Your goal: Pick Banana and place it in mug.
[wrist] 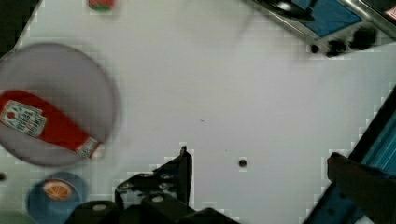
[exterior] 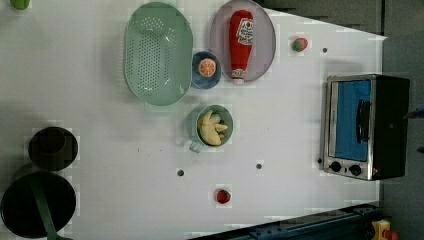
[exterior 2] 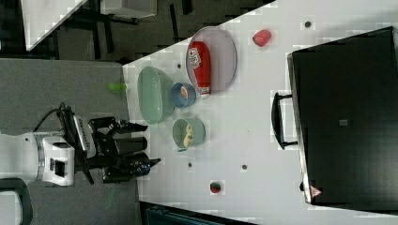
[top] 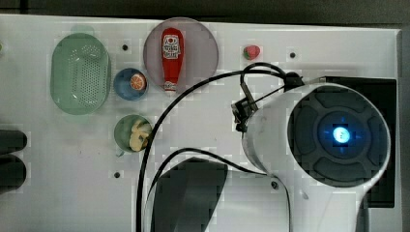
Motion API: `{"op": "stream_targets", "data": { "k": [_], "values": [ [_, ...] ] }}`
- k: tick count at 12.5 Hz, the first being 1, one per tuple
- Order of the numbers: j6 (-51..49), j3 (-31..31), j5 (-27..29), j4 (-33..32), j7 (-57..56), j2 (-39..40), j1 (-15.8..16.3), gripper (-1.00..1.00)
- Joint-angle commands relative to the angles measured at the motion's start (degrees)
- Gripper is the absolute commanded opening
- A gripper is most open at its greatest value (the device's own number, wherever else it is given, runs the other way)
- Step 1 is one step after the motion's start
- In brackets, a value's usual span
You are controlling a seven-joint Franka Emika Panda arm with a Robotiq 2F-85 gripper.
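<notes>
We see the banana [exterior: 211, 129] lying inside the mug [exterior: 192, 125]. The mug stands on the white surface [exterior: 100, 100], near the middle of it. In the left view its small handle points down toward the bottom of the picture.

Just beside the mug is a green strainer [exterior: 158, 52], closer to the surface's far edge in the left view. A blue bowl [exterior: 196, 75] with an orange slice [exterior: 207, 67] in it sits between the strainer and a gray plate [exterior: 262, 40]. A red ketchup bottle [exterior: 240, 42] lies on the plate. A strawberry [exterior: 299, 44] rests near a corner of the surface. Another strawberry [exterior: 223, 196] sits near the opposite edge. A small oven [exterior: 365, 125] stands at one end.

In the top view we see the gripper [exterior 2: 152, 143] high above the surface, well apart from the mug. Its jaws are wide apart and hold nothing.
</notes>
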Motion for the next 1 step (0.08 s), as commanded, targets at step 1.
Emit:
{"op": "stream_targets", "data": {
  "k": [1],
  "values": [
    [-0.7,1.47,1.31,0.5,-1.32,-0.39,2.86,1.0]
  ]
}}
